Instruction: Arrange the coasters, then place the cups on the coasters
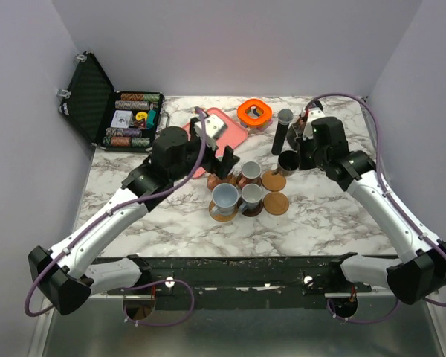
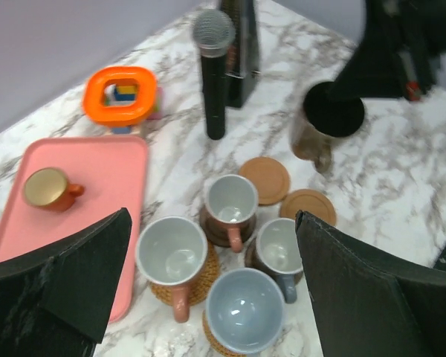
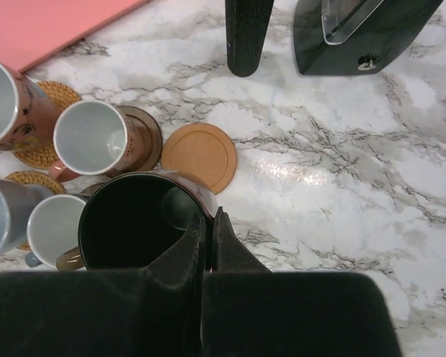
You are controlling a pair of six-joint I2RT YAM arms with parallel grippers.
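Note:
Four cups stand on coasters in a cluster: a pale blue one [image 2: 245,309], a grey one [image 2: 279,245] and two pinkish-brown ones [image 2: 172,253] [image 2: 231,201]. My left gripper [image 2: 215,286] hangs open above them, holding nothing. Two tan coasters [image 2: 266,178] [image 2: 308,203] lie bare beside the cluster. My right gripper [image 3: 212,223] is shut on the rim of the black cup [image 3: 137,223], one finger inside and one outside, next to a bare coaster [image 3: 199,156]. A small copper cup [image 2: 48,188] sits on the pink tray [image 2: 97,160].
A tall black cylinder with a grey top [image 1: 284,130] stands just behind the right gripper, with an orange ring [image 1: 254,113] further back. An open black case of poker chips [image 1: 115,111] sits at the back left corner. Purple walls close in the table.

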